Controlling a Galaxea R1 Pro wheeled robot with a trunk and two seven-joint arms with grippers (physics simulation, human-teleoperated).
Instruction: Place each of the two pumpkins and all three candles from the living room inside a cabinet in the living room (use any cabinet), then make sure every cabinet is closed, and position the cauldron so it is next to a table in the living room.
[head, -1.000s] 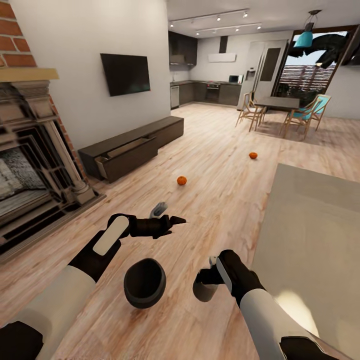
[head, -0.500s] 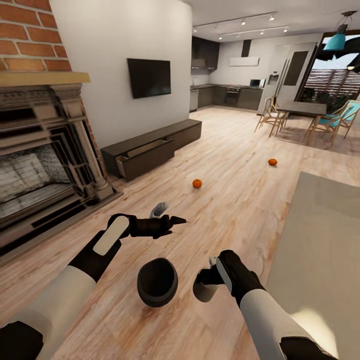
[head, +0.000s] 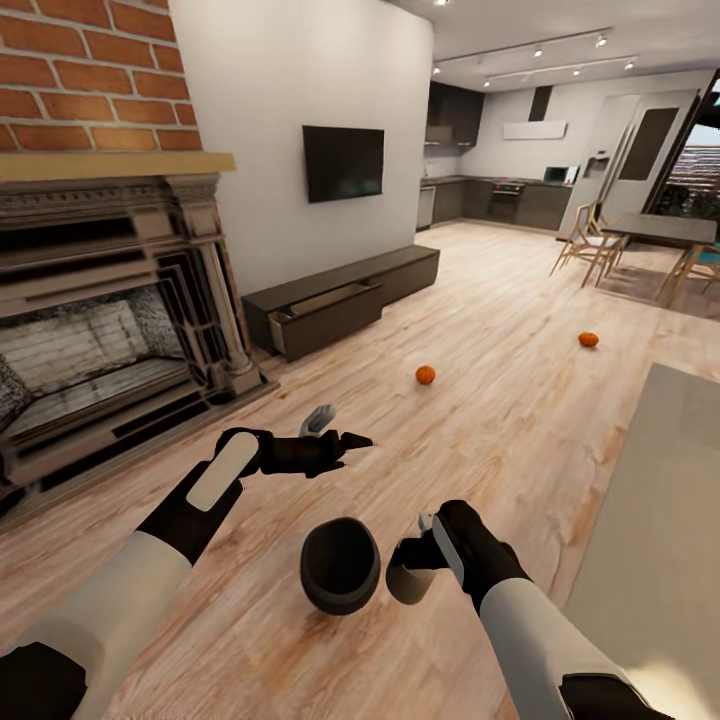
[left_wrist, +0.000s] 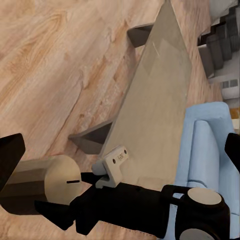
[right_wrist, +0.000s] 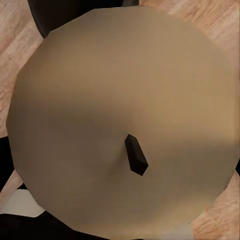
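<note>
right gripper (head: 412, 572): its fingers are clamping a beige candle (right_wrist: 125, 125), wick end facing the wrist camera.
left gripper (head: 335, 430): fingers are open, holding nothing.
cauldron (head: 340, 565): sitting on the floor just beside the right fingers.
pumpkins (head: 426, 375) (head: 588, 340): lying well beyond both grippers.
cabinet (head: 345, 298): standing with one drawer pulled out.

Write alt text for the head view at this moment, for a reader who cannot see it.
The robot's right claw holds a beige candle above the wood floor, beside a dark cauldron; the left claw is open and empty. Two orange pumpkins lie on the floor ahead, and the dark cabinet by the fireplace has one drawer open.
</note>
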